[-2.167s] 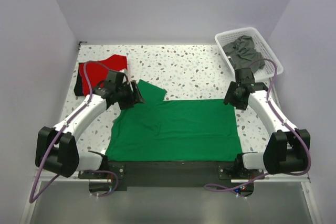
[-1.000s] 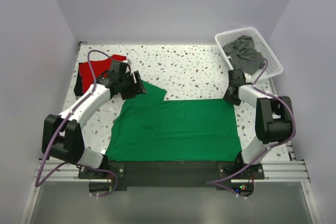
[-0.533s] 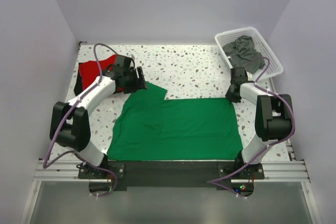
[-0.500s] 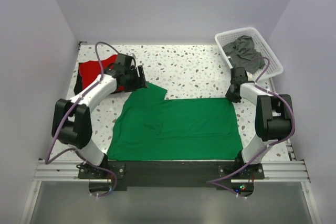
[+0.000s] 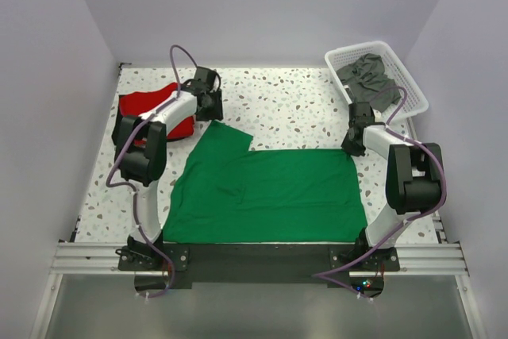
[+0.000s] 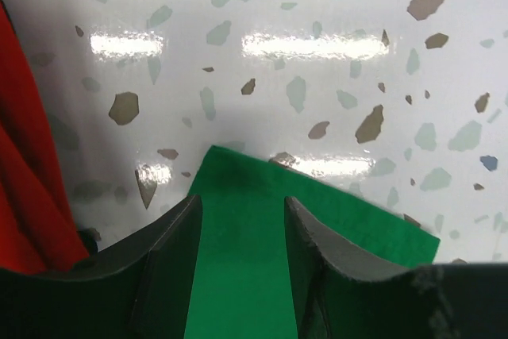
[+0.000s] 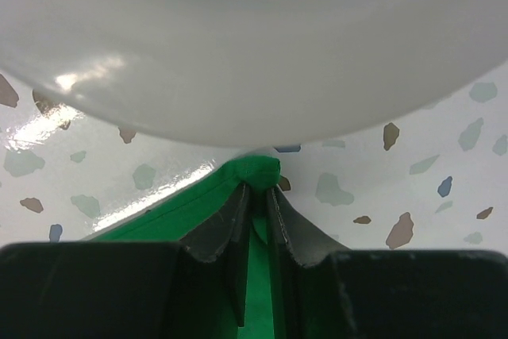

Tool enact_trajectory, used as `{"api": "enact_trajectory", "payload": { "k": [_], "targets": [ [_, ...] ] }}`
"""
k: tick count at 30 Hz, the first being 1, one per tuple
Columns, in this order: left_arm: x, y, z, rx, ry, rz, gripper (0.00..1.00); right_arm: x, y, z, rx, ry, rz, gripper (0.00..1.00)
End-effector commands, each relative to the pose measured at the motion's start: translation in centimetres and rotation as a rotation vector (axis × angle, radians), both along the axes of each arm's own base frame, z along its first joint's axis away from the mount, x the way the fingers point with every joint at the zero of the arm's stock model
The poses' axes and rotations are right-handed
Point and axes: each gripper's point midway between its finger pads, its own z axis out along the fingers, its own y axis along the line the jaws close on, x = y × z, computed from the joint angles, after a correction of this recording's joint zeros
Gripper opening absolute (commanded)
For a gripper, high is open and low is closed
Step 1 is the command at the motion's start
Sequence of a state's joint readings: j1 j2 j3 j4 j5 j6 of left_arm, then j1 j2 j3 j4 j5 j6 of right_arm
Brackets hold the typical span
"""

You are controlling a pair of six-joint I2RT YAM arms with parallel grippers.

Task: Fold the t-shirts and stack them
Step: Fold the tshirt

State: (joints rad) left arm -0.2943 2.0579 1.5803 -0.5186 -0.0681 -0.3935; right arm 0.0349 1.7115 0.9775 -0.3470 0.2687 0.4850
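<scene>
A bright green t-shirt (image 5: 266,188) lies spread flat across the near half of the table. My left gripper (image 5: 211,109) hovers at its far-left corner, open, and in the left wrist view the jaws (image 6: 242,202) straddle the green cloth (image 6: 238,275) without pinching it. My right gripper (image 5: 352,145) is at the far-right corner and is shut on a bunched tip of the green t-shirt (image 7: 259,171), pinched between its fingertips (image 7: 259,188). A red t-shirt (image 5: 151,109) lies crumpled at the far left, also red t-shirt (image 6: 24,188). Dark grey t-shirts (image 5: 367,77) lie heaped in the basket.
A white lattice basket (image 5: 414,91) stands at the far right corner. The speckled tabletop (image 5: 286,105) shows bare behind the green shirt. A black strip (image 5: 262,256) runs along the near edge between the arm bases. Grey walls close in three sides.
My left arm has swung toward the back of the table, taking its gripper to the shirt's far-left corner with narrower jaws. My right gripper has closed on the far-right corner.
</scene>
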Motion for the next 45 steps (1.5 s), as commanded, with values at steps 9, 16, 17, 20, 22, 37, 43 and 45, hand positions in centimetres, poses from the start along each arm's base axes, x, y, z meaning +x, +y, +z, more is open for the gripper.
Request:
{"api": "enact_trajectory", "payload": {
  "k": [9,16,17,20,22,37,43,45],
  "targets": [
    [2.1,1.5,-1.5,0.1,-0.026,0.012,0.47,-1.0,-0.1,0.4,0.002,0.04,0.018,0.16],
    [2.5,1.1,-2.9,0.087,-0.019,-0.007,0.44,-1.3,-0.1,0.3,0.001,0.047,0.029,0.14],
    [2.4,1.1,-3.3,0.088,-0.013,-0.008,0.44,-1.4,-0.1,0.4,0.0,0.047,0.028,0.14],
    [2.3,1.1,-3.8,0.091,-0.001,-0.009,0.41,-1.4,0.0,0.3,0.004,0.049,0.033,0.13],
    [2.3,1.3,-4.0,0.097,0.003,-0.008,0.38,-1.3,0.0,0.4,0.007,0.048,0.033,0.12],
    [2.7,0.5,-4.1,0.077,-0.012,-0.065,0.0,-1.3,0.1,1.3,0.004,0.044,0.034,0.0],
    [5.2,-0.6,-1.6,0.054,-0.084,-0.097,0.0,-0.3,-0.2,2.5,-0.005,0.022,0.017,0.0],
    [5.9,-0.9,-1.1,0.05,-0.097,-0.108,0.0,0.1,-0.1,2.7,-0.003,0.017,0.017,0.0]
  ]
}}
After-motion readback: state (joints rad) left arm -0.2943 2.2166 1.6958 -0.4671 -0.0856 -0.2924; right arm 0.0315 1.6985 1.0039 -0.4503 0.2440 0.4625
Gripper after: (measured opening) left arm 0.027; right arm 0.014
